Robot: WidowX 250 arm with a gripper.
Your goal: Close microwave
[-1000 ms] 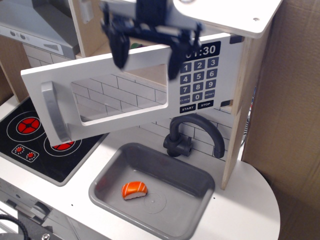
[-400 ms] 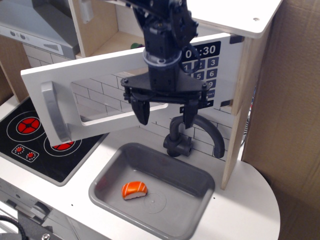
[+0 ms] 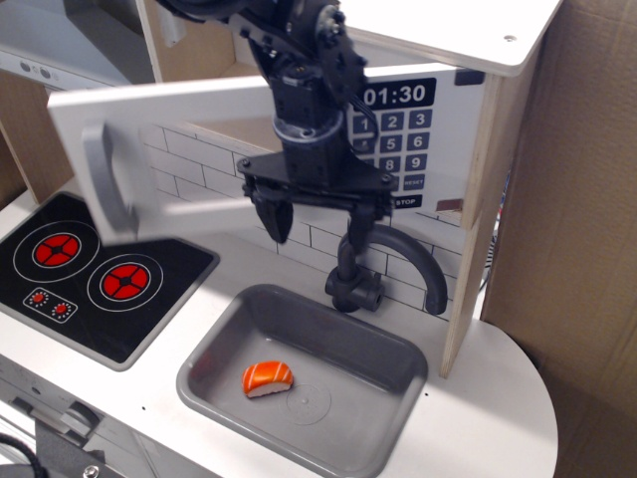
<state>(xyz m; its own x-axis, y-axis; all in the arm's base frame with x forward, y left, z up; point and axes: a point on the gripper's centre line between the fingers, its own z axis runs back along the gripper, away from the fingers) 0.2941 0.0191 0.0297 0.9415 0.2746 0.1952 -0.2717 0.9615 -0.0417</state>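
The microwave (image 3: 299, 119), a pale plywood box with a black keypad, sits above the worktop (image 3: 498, 398); its white door (image 3: 169, 149) with grey handle (image 3: 105, 184) stands partly ajar. The tool (image 3: 317, 214) hangs before it, jaws spread and holding nothing. The closing push looks under way; next, I judge, press the door flush.

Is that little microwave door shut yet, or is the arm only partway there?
Partway. The microwave's white door is swung further in than a second ago but still stands ajar, its grey handle well clear of the box. The gripper hangs open in front of the door, pushing rather than gripping. Left to do: press the door flush beside the keypad.
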